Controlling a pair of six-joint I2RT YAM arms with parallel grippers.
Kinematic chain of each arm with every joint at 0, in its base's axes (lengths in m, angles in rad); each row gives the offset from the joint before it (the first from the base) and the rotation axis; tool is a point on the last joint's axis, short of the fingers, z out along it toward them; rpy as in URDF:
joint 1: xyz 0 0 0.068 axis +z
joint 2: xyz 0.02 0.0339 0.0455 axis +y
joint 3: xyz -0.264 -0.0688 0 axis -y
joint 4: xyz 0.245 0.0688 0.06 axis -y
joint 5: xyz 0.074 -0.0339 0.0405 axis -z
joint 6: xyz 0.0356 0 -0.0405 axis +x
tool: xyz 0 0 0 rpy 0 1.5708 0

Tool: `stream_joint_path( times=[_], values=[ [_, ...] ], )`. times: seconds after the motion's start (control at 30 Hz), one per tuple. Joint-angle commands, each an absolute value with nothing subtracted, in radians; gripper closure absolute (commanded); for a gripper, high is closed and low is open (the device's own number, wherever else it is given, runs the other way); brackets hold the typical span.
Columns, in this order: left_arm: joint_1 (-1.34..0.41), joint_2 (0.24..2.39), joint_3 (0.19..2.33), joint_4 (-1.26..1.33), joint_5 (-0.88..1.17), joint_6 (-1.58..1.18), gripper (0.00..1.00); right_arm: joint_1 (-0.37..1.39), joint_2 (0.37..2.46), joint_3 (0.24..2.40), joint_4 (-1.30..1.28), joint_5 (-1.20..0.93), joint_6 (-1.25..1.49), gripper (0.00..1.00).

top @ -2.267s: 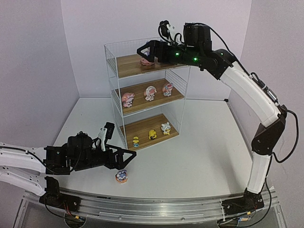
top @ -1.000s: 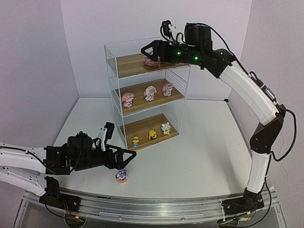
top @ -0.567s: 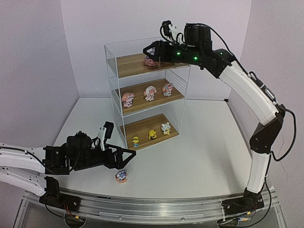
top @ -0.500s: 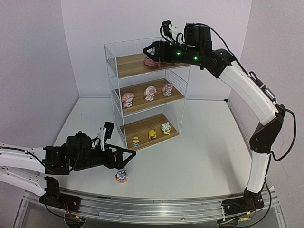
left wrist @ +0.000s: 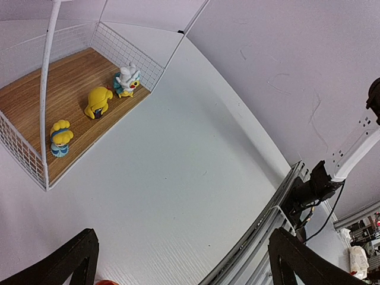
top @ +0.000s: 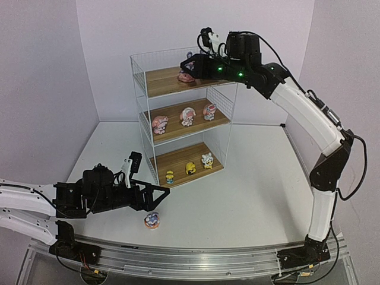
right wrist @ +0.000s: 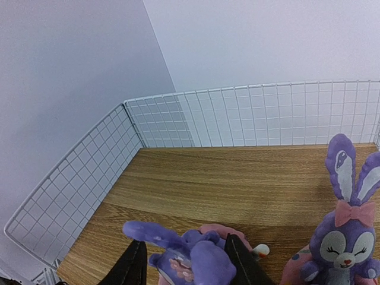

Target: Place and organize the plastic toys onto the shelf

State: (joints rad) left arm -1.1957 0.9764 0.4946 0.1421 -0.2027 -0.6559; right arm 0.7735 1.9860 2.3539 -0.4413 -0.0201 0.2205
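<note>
Straddling toppled purple bunny (right wrist: 189, 256) — right gripper (right wrist: 186, 262), top board (right wrist: 196, 178).

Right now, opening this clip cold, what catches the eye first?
High on the top board of the shelf, the right fingers grip a tipped purple bunny beside a second, upright bunny. Three pink-white toys and three yellow-white toys line the middle and bottom boards. One stray toy sits on the table near the open left fingers.
</note>
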Motion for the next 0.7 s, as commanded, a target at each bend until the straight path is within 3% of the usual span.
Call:
stream_joint_path(
  times=[0.0, 0.67],
  values=[
    [-1.193, 0.956, 0.487, 0.176, -0.204, -0.662, 0.00, 0.773, 2.004, 2.360, -0.413, -0.012, 0.215, 0.63],
    [-1.193, 0.965, 0.489, 0.184, -0.204, -0.661, 0.00, 0.773, 1.982, 2.328, -0.406, -0.078, 0.193, 0.67]
  ],
)
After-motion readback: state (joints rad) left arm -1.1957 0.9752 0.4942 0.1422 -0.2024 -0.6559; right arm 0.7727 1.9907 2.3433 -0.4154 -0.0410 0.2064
